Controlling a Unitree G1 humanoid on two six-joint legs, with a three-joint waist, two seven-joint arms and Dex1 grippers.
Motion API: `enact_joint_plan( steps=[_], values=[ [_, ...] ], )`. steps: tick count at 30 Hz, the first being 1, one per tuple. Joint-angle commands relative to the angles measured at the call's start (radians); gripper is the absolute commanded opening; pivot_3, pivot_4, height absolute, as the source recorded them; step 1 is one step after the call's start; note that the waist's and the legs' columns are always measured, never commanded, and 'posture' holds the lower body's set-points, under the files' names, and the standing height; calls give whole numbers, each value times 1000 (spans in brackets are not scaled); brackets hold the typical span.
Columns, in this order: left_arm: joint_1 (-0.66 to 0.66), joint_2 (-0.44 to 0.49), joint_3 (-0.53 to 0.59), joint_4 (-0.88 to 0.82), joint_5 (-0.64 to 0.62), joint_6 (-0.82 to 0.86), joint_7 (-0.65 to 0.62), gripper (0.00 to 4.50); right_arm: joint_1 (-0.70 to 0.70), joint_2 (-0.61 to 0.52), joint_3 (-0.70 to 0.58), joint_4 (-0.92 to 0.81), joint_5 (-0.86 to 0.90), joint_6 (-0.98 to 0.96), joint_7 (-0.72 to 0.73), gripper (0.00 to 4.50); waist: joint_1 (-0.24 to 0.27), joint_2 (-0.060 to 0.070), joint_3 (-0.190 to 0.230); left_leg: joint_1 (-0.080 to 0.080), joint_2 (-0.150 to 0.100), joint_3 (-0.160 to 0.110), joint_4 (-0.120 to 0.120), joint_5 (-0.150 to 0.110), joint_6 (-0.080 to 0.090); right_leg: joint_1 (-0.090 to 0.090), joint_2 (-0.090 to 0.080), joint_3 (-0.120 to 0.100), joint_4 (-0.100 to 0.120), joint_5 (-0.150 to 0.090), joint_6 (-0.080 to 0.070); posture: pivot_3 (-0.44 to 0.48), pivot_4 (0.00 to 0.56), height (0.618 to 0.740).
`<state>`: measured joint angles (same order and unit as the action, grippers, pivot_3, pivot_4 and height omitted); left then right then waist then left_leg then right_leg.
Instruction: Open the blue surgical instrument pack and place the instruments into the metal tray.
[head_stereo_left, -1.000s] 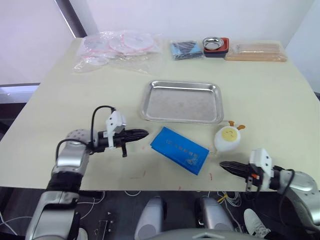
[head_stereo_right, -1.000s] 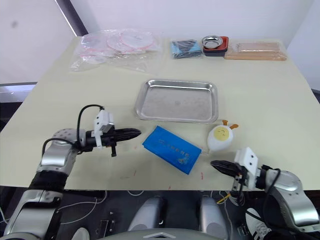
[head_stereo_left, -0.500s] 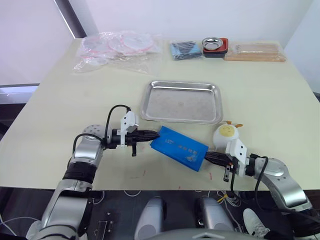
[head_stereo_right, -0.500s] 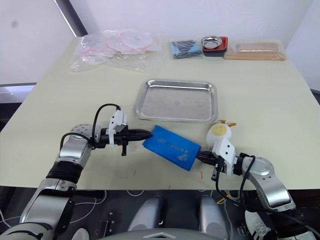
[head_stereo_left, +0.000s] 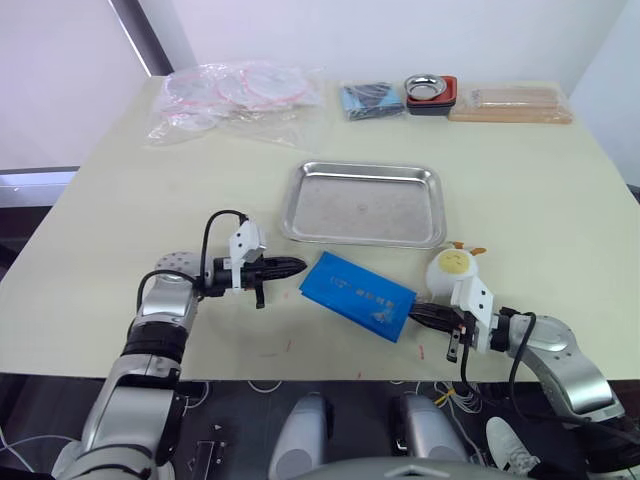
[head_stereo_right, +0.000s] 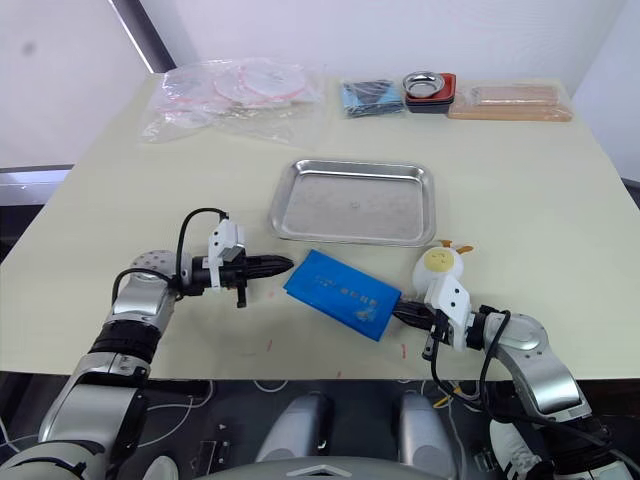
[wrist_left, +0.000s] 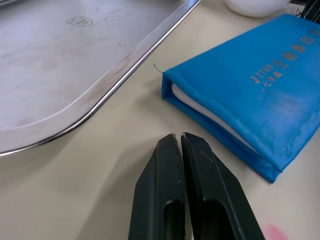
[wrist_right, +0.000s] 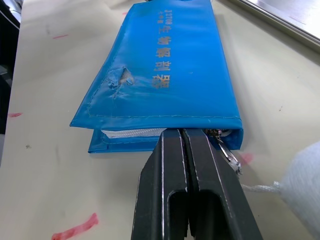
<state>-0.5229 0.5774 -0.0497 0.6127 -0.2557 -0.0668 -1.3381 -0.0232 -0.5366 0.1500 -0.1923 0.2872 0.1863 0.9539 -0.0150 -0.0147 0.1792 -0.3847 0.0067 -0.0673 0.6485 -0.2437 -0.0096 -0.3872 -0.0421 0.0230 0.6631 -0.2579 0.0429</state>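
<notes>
The blue surgical instrument pack lies closed and slanted on the table, just in front of the empty metal tray. My left gripper is shut, its tips a short gap from the pack's left corner, where the white lining shows. My right gripper is shut too, its tips against the pack's right end, beside a small metal clasp. The instruments are hidden inside the pack.
A white egg-shaped toy sits just right of the pack, close to my right arm. Along the back edge lie clear plastic bags, a dark blue bundle, a small steel bowl and a wooden box.
My left gripper has drawn back to the left, off the pack's corner it touched half a second ago. The right gripper holds its place at the pack's right end.
</notes>
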Motion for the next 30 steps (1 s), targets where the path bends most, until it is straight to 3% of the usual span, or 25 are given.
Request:
enact_joint_plan(
  steps=[1, 14, 24, 30],
  values=[
    [-8, -37, -3, -31, -3, -4, 13, 195, -15, -1, -12, -39, 16, -4, -2, 0, 1, 0, 0, 0, 0, 0, 0, 0, 0, 0, 0, 0, 0, 0, 0, 0, 150, 740],
    [68, -24, 8, -125, -23, 39, -21, 195, -85, 44, 7, 14, -16, -2, -42, 0, -5, 0, 0, 0, 0, 0, 0, 0, 0, 0, 0, 0, 1, 0, 0, 0, 150, 740],
    [163, -7, 31, -264, -49, 113, 4, 195, -183, 98, 23, 139, -77, -52, -64, 0, -5, 0, 0, 0, 1, -1, 0, 0, 0, 0, 1, 0, 0, 0, 0, 0, 150, 740],
    [173, -1, 46, -255, -36, 103, 42, 195, -175, 84, 14, 135, -74, -50, -43, 0, -5, 0, 0, 1, 1, 0, 0, 0, 0, 0, 1, 1, 1, 0, 0, 0, 150, 740]
  ],
)
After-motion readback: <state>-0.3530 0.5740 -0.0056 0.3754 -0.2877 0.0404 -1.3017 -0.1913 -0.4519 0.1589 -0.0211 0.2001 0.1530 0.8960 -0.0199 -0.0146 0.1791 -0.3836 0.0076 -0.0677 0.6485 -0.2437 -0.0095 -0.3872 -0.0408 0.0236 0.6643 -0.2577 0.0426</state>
